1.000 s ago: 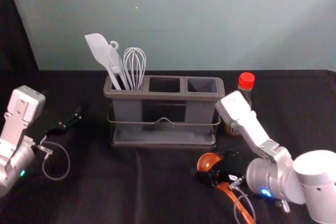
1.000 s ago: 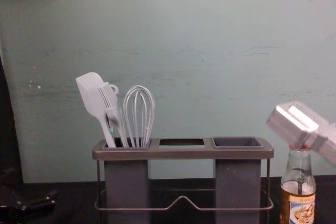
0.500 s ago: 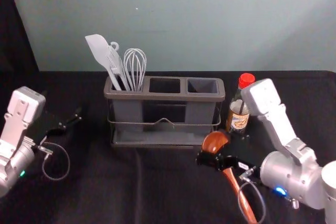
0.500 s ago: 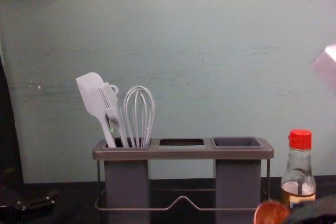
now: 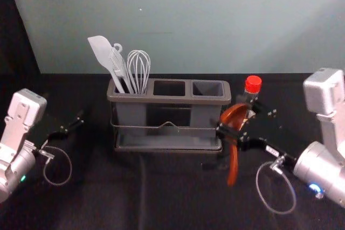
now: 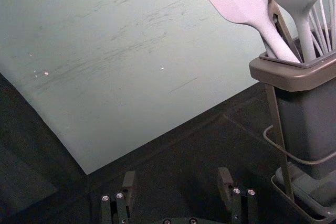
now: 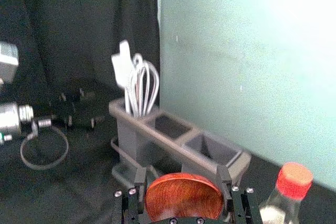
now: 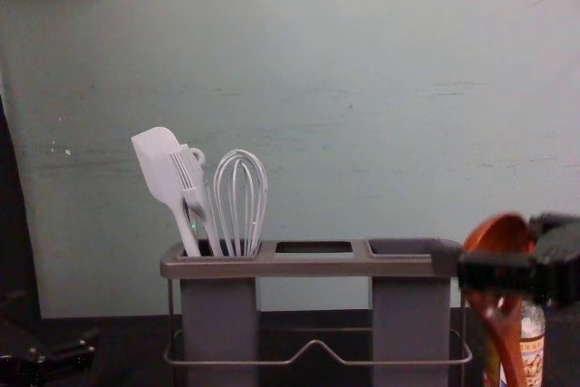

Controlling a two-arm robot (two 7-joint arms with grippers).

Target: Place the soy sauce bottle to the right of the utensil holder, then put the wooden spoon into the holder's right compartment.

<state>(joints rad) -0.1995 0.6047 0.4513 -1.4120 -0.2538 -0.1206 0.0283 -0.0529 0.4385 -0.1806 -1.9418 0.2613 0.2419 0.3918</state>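
Wooden spoon (image 5: 233, 160) hangs gripped by right claw (image 5: 230, 116) near bottle (image 5: 253, 85) (left claw (image 5: 80, 118) open, left of holder (image 5: 183, 99))

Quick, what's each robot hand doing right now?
Left gripper: open, holding nothing.
Right gripper: closed on the wooden spoon.

No text can be read for certain — the label (image 8: 532, 356) on the soy sauce bottle (image 8: 533, 319) bears print too small to make out, as does the white tag (image 5: 272, 151) on the right arm (image 5: 318, 166).
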